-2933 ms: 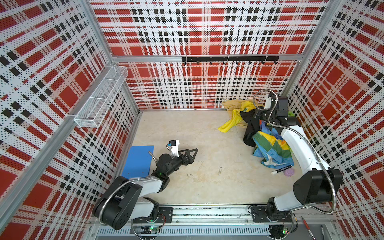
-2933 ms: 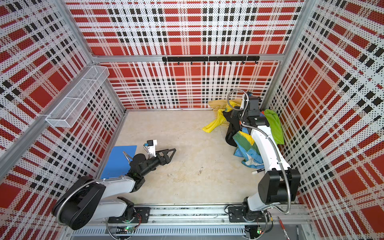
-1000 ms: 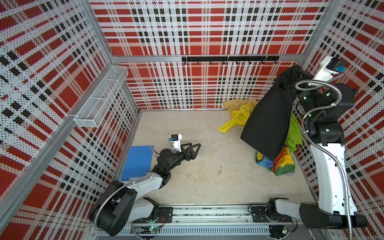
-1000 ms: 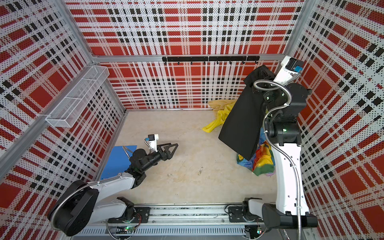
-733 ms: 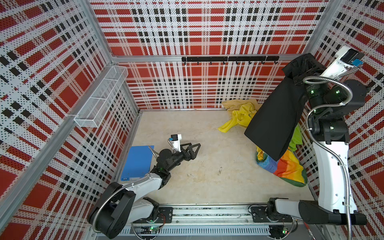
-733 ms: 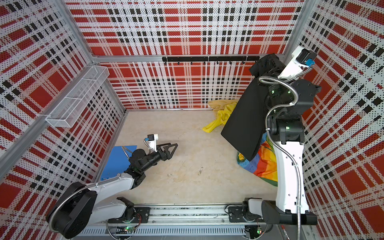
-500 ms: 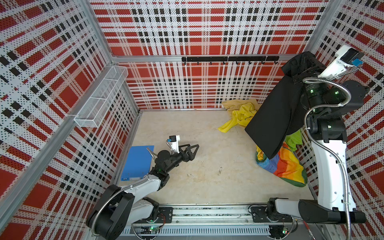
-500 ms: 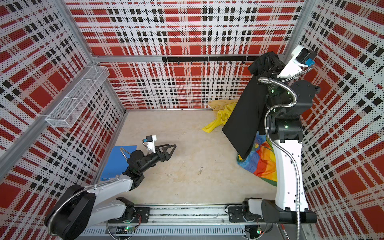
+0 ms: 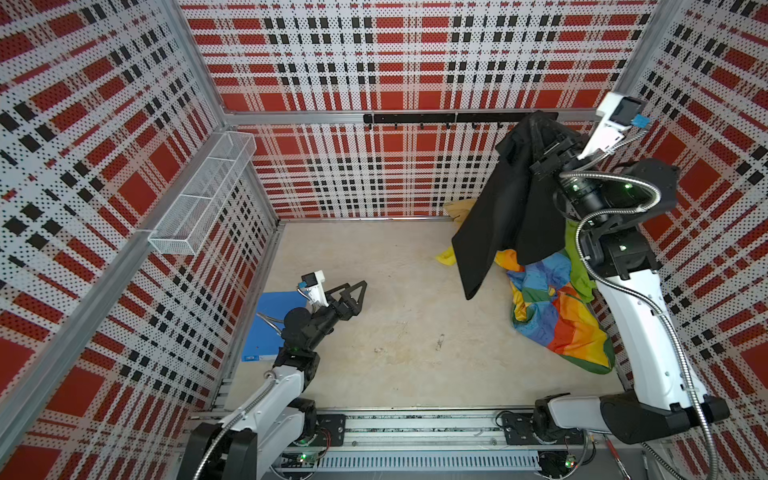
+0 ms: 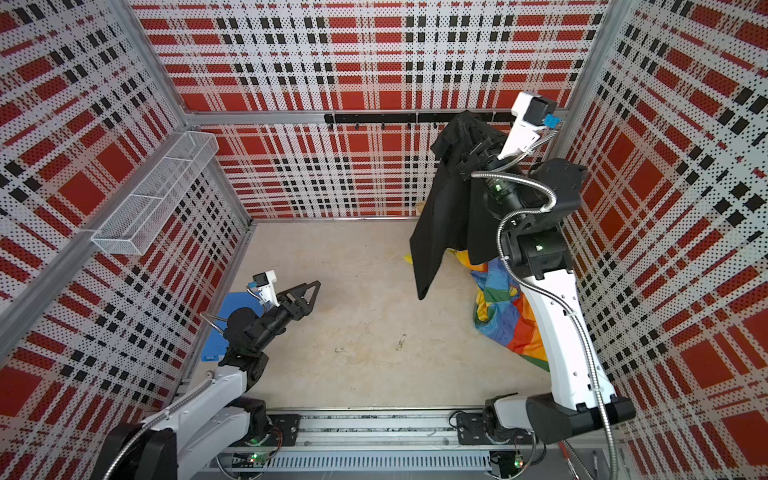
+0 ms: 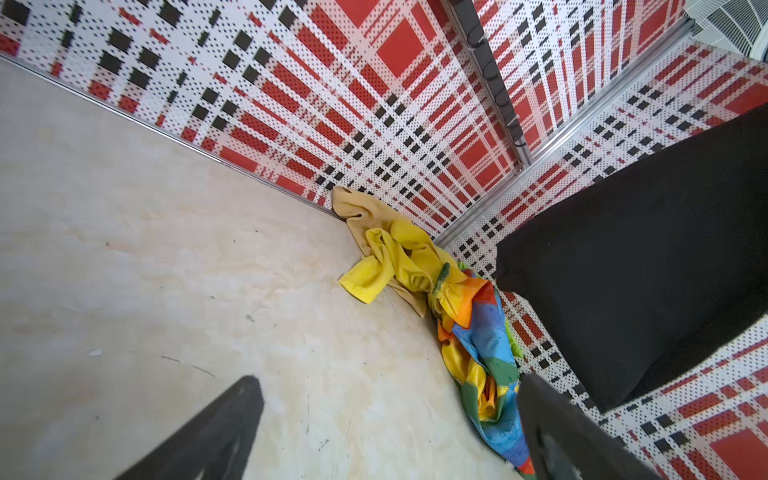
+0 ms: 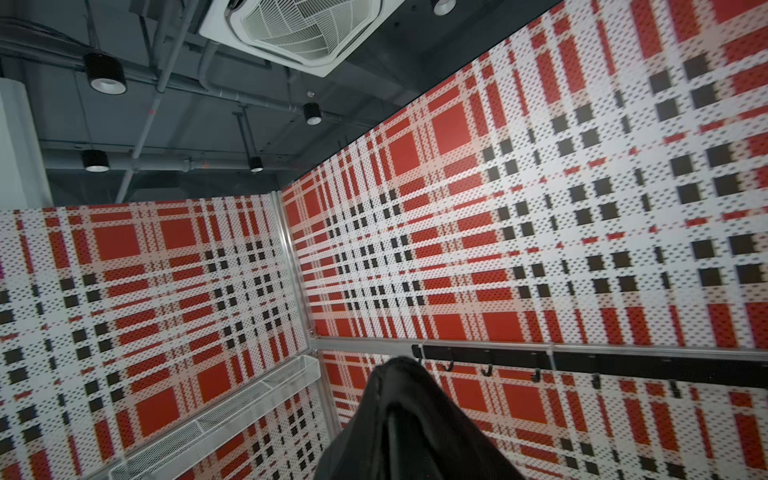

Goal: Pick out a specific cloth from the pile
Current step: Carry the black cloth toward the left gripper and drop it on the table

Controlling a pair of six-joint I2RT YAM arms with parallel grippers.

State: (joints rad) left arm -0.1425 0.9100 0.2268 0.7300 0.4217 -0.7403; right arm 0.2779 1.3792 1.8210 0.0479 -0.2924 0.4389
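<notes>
In both top views your right pincer [image 9: 540, 143] is clamped on the black cloth [image 9: 494, 224]. It is raised near the hook rail [image 9: 436, 118], and the cloth hangs over the pile [image 9: 557, 320] on the tabletop [image 9: 395, 270]. Your left pincer [image 9: 354, 291] stands apart, empty, low over the tabletop.

In the left wrist view, the cloth [image 11: 644, 270] hangs beside the pile [image 11: 415, 274].

In the right wrist view, the cloth [image 12: 415, 424] bunches below the rail.
</notes>
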